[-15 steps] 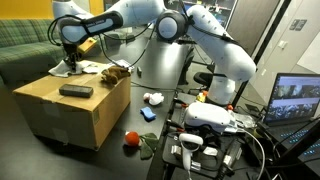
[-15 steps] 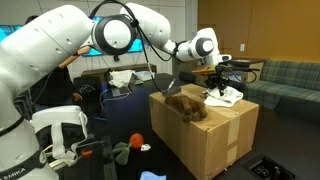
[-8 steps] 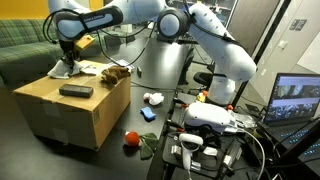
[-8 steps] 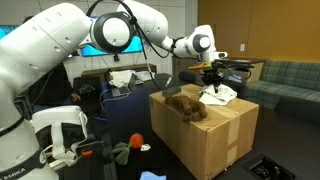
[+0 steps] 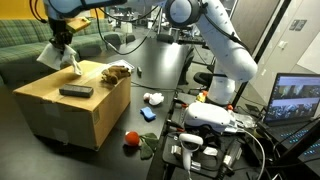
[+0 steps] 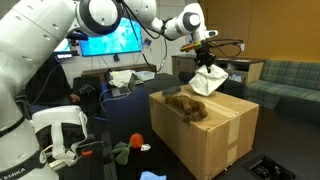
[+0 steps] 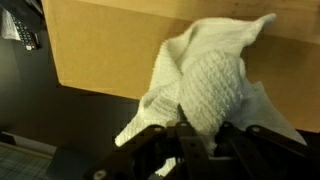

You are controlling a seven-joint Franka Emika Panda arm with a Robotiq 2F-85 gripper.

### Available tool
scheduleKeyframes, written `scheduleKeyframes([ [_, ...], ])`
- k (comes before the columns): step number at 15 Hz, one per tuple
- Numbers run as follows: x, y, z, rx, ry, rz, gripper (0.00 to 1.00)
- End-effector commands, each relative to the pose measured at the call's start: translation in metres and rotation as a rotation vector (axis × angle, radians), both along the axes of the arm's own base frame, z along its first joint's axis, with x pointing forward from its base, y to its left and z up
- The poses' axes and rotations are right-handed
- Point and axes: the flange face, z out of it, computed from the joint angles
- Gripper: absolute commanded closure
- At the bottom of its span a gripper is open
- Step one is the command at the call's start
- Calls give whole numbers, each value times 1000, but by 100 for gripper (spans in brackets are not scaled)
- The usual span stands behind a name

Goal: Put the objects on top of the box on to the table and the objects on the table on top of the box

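Observation:
My gripper (image 5: 62, 42) is shut on a white cloth (image 5: 58, 57) and holds it hanging just above the cardboard box (image 5: 60, 115). It shows in the other exterior view (image 6: 205, 62) with the cloth (image 6: 208, 81) dangling over the box (image 6: 215, 135). In the wrist view the cloth (image 7: 205, 90) fills the middle between my fingers (image 7: 185, 135). On the box top lie a black remote (image 5: 75, 91) and a brown plush toy (image 5: 116, 72), also seen as a brown lump (image 6: 185, 104). On the dark table are a white object (image 5: 153, 98), a blue object (image 5: 148, 114) and a red ball (image 5: 131, 140).
A green sofa (image 5: 20, 55) stands behind the box. A laptop (image 5: 295, 100) and a white device with cables (image 5: 205, 125) sit at the table's side. A lit monitor (image 6: 105, 40) is behind.
My gripper has risen off the box top, lifting the white cloth with it; the cloth now hangs free in the air. The remote and the plush toy have not moved.

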Motion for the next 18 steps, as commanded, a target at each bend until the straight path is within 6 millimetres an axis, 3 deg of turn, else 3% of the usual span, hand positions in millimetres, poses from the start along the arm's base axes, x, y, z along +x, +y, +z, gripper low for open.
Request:
scheduleKeyframes([
  [1, -46, 12, 72, -9, 19, -47, 96],
  [6, -113, -5, 157, -1, 81, -111, 96],
  [7, -118, -32, 154, 2, 86, -123, 96],
  [9, -140, -59, 167, 14, 97, -144, 96],
  [11, -157, -94, 165, 26, 116, -184, 96],
  [14, -182, -145, 146, 25, 153, -237, 96],
  [18, -216, -208, 95, 36, 203, -282, 96],
])
